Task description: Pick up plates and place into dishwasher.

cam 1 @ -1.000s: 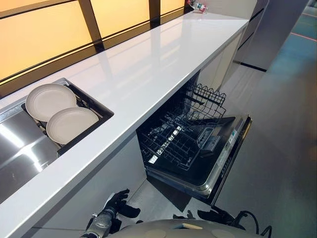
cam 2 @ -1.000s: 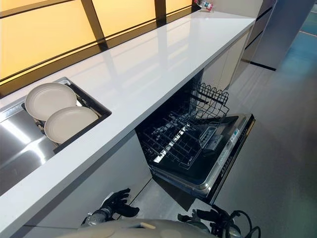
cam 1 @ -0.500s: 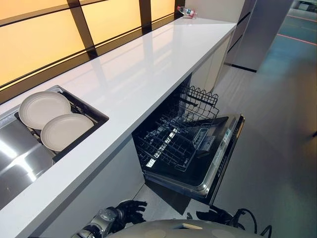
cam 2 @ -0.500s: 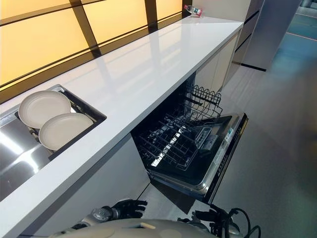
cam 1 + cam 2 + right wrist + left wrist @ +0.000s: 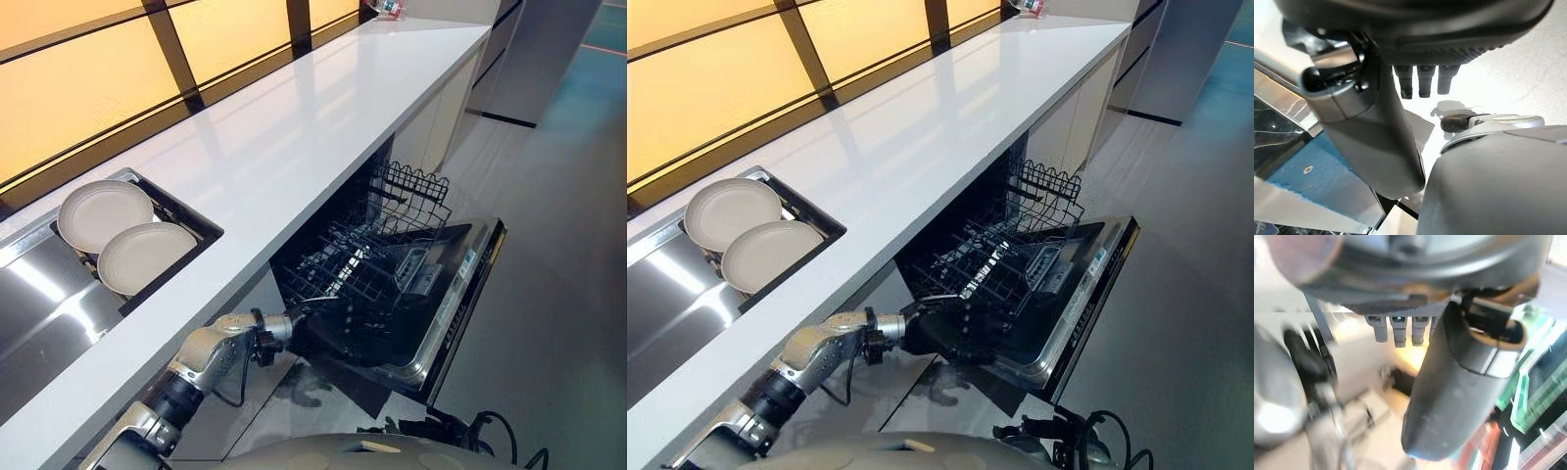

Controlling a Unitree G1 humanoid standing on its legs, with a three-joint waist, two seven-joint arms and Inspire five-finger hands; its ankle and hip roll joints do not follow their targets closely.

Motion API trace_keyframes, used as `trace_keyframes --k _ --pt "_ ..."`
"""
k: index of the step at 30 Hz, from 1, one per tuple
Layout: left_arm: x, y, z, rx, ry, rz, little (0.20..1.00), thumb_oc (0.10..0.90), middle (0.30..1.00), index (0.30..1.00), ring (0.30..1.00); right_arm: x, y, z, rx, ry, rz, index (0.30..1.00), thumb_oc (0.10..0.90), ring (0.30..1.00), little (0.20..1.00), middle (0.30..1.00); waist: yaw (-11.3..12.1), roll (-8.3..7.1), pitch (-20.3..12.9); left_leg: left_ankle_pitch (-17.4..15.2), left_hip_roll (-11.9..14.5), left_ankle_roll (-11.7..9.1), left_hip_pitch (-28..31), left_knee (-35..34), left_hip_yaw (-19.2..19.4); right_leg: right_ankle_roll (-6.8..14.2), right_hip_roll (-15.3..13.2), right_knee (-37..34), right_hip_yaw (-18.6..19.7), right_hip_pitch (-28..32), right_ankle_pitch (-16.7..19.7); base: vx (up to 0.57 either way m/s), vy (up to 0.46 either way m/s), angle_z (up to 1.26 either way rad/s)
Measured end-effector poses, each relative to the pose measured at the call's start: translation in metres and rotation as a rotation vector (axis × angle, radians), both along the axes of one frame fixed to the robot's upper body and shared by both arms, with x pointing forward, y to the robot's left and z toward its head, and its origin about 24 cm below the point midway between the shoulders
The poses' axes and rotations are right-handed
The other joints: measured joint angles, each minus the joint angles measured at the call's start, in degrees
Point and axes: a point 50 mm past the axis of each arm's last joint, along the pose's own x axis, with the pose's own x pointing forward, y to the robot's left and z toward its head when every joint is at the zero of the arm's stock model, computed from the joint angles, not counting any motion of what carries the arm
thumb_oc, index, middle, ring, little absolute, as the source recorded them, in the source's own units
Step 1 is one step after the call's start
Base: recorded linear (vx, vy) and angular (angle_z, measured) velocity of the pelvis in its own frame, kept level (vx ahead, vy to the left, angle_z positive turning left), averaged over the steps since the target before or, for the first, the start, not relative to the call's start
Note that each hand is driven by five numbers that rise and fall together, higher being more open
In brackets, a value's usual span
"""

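Since a second ago, the left robot hand (image 5: 950,331) has risen from low by the robot's side to the open dishwasher (image 5: 392,284), fingers relaxed, holding nothing. Both plates (image 5: 122,235) lie in the sink (image 5: 39,294), well apart from it. Risk, I think: fingers catching the rack (image 5: 343,274). Right robot hand (image 5: 1381,132) hangs low, fingers straight.

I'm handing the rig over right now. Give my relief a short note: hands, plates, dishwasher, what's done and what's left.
Left hand: raised in front of the open dishwasher, fingers relaxed, holding nothing.
Right hand: low by the robot's side, open, holding nothing.
Plates: two, side by side in the sink at the counter's left end.
Dishwasher: door down, lower rack pulled out, no plates in it.
Done: nothing loaded.
Left: both plates.
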Motion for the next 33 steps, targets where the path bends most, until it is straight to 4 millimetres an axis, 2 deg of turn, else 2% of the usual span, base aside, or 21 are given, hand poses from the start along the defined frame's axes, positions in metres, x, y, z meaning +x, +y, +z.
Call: trace_keyframes --k 3,8,12,15,19,22,26,29,33 --pt "-0.003 -0.011 0.016 -0.093 0.062 -0.019 0.9 0.8 0.9 0.9 0.9 -0.001 -0.001 0.0 0.0 0.002 -0.005 0.9 0.8 0.9 0.9 0.9 -0.14 0.21 -0.14 0.02 0.0 -0.03 -0.03 0.0 -0.13 0.01 -0.02 -0.03 -0.18 0.05 -0.01 0.01 -0.033 0.03" --pt "-0.003 -0.019 0.059 -0.24 0.072 -0.002 0.9 0.8 0.9 0.9 0.9 -0.005 -0.002 -0.001 -0.003 0.016 -0.011 0.9 0.8 0.9 0.9 0.9 0.01 0.39 -0.26 0.2 -0.06 -0.09 -0.27 0.0 -1.06 0.11 -0.12 -0.17 -1.04 0.19 -0.12 0.01 -0.022 0.09" --pt "0.009 -0.015 0.086 -0.293 -0.019 0.102 0.9 0.8 0.9 0.9 0.9 -0.01 -0.005 -0.001 -0.012 0.034 -0.016 0.9 0.8 0.9 0.9 0.9 0.34 0.79 -0.53 0.22 -0.14 0.0 -0.46 0.0 -1.29 0.12 -0.2 -0.16 -1.2 0.18 -0.14 0.01 -0.012 0.03" --pt "0.021 -0.005 0.098 -0.324 -0.064 0.229 0.9 0.8 0.9 0.9 0.9 -0.01 -0.006 -0.001 -0.014 0.034 -0.016 0.9 0.8 0.9 0.9 0.9 0.33 1.07 -0.73 0.28 -0.12 0.03 -0.78 0.0 -1.5 0.12 -0.19 -0.17 -1.42 -0.02 -0.14 0.01 -0.014 0.02" --pt "0.043 0.023 0.122 -0.405 -0.193 0.472 0.9 0.8 0.9 0.9 0.9 -0.01 -0.006 -0.001 -0.013 0.028 -0.016 0.9 0.8 0.9 0.9 0.9 0.53 1.13 -0.77 0.67 -0.11 -0.13 -1.33 0.02 -2.11 0.12 -0.22 -0.2 -2.15 -0.38 -0.13 0.01 -0.017 0.08" --pt "0.058 0.05 0.147 -0.47 -0.309 0.681 0.9 0.8 0.9 0.9 0.9 -0.012 -0.006 -0.001 -0.015 0.033 -0.017 0.9 0.8 0.9 0.9 0.9 1.68 1.09 -0.75 0.71 -0.13 -0.14 -1.38 0.04 -2.4 0.12 -0.26 -0.24 -2.76 -0.28 -0.13 0.03 -0.023 0.07" --pt "0.071 0.084 0.18 -0.455 -0.472 0.897 0.9 0.8 0.9 0.9 0.9 -0.014 -0.005 -0.002 -0.014 0.045 -0.021 0.9 0.8 0.9 0.9 0.9 2.88 0.6 -0.51 0.77 -0.2 -0.18 -1.23 0.05 -2.82 0.12 -0.3 -0.26 -3.05 0.14 -0.13 0.04 -0.011 0.07" --pt "0.08 0.111 0.196 -0.35 -0.605 1.057 0.9 0.8 0.9 0.9 0.9 -0.014 -0.005 -0.003 -0.009 0.052 -0.02 0.9 0.8 0.9 0.9 0.9 3.19 0.35 -0.52 0.82 -0.34 -0.12 -1.15 0.05 -3.05 0.14 -0.4 -0.27 -3.2 0.36 -0.15 0.04 0.002 0.04" --pt "0.093 0.158 0.216 -0.083 -0.807 1.324 0.9 0.8 0.9 0.9 0.9 -0.013 -0.004 -0.004 0.013 0.057 -0.017 0.9 0.8 0.9 0.9 0.9 3.07 0.14 -0.63 0.83 -0.44 -0.1 -1.17 0.03 -3.06 0.15 -0.5 -0.27 -3.19 0.35 -0.15 0.05 0.006 0.0"
